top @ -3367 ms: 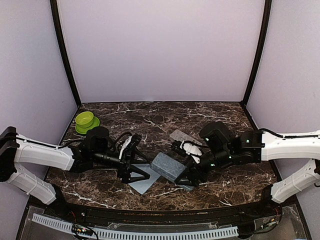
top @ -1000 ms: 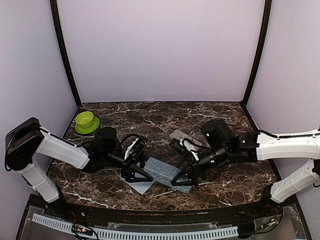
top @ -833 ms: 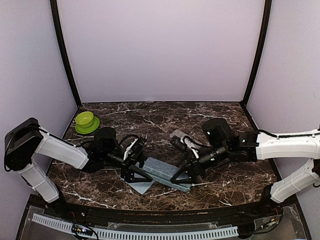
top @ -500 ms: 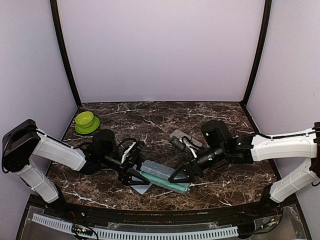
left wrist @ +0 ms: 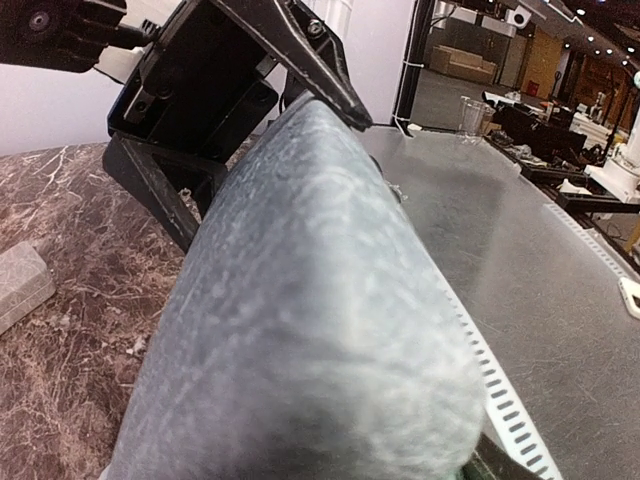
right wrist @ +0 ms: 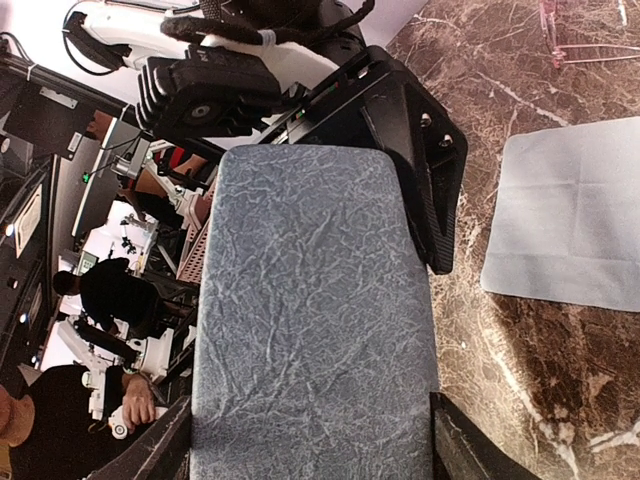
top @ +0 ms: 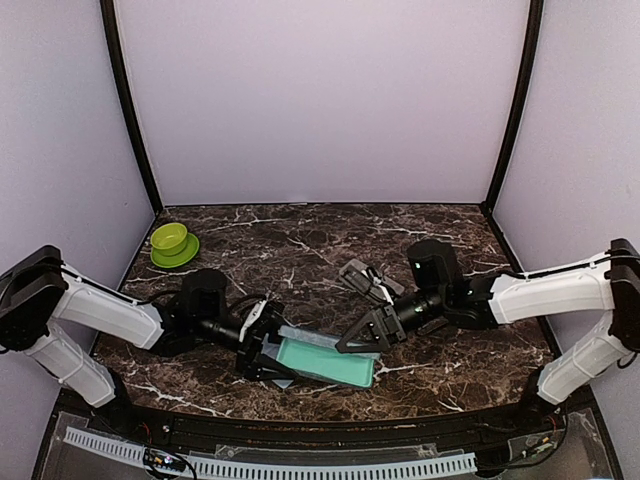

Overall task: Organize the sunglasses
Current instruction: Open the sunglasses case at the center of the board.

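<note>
Both arms hold one grey case (top: pixel 325 360) low at the 6 o'clock side of the table (top: pixel 300 240). The left gripper (top: pixel 258 358) and the right gripper (top: pixel 358 338) each have their jaws set wide and pressed onto the case from opposite ends. The case stands partly open and shows its teal lining.

To do this step well, I think one arm should hold its half quiet while the other turns the lid slowly around the hinge, so that the shell does not twist or slip out.

The sunglasses I cannot find with certainty. They are not visible on the teal lining. A small grey object (top: pixel 364 279) at 1 o'clock from the case may be them, or it may be another case.

The case is a long rounded box with a wrinkled, leather-like skin (right wrist: pixel 315 290). A thin, soft, square cloth (right wrist: pixel 570 220) lies flat on the dark, veined marble top. A glossy green bowl (top: pixel 172 243) sits at 10 o'clock.
</note>
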